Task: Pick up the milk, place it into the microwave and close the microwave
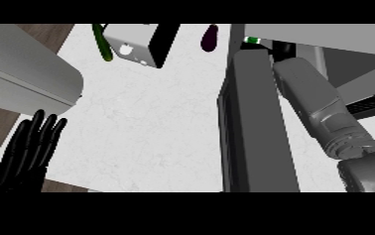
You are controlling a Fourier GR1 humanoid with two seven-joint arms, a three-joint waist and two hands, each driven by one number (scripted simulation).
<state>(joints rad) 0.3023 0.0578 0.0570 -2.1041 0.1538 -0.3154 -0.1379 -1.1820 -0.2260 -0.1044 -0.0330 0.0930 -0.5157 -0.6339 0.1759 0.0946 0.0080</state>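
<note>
While the right grey forearm (322, 110) lies stretched from 4 o'clock up toward 1 o'clock, its end goes under the light grey top of the microwave (307, 30); of the black right hand (282, 47) only a small dark part shows there, so I cannot tell if it is clenched, released or grasping something; just beside this dark part, toward 9 o'clock from it, a small green and white piece (253, 40) shows, and it may belong to the milk, but I cannot tell this for sure; the dark grey microwave door (253, 130) stands open, running long from 1 o'clock down to 5 o'clock along the left side of the forearm; the black left hand (29, 149) rests at 8 o'clock, released, fingers straight and pointing up, holding nothing; on the white marbled counter top (154, 125), at 11 o'clock, stands a white box with one black side (135, 43), and close at its left lies a thin green cucumber-like stick (102, 43); a dark purple drop-shaped eggplant (210, 38) lies at 12 o'clock, apart from the box and near the door's far end; a large grey body with a rounded corner (33, 75) fills the 9 to 10 o'clock side.
</note>
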